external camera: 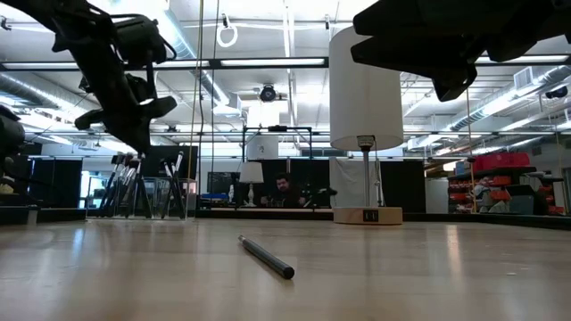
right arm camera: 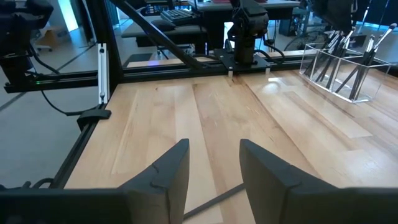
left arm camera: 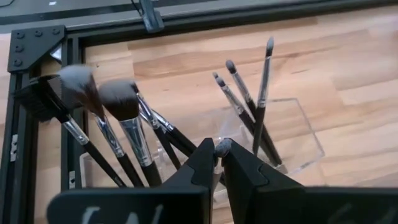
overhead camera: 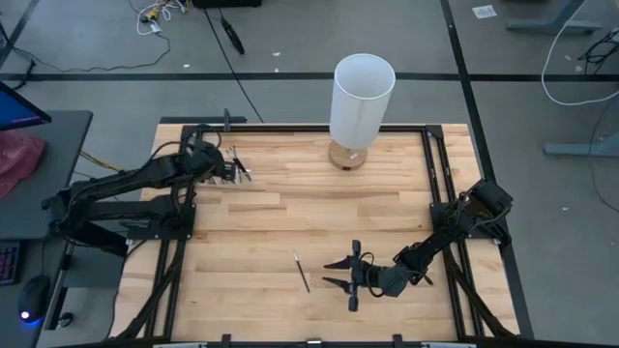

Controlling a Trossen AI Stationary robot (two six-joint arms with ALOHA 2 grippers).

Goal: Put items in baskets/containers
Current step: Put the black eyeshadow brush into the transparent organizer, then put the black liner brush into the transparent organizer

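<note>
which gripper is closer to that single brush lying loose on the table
The right. The right gripper hangs just beside the loose brush near the table's front edge. The left gripper is far off at the back left, over the clear container of brushes.

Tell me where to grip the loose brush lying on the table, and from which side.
Take the loose brush at mid-handle, from straight above, jaws across its thin shaft. It lies flat on bare wood with nothing beside it. The open right gripper hovers next to it; the left gripper is over the clear container.
</note>
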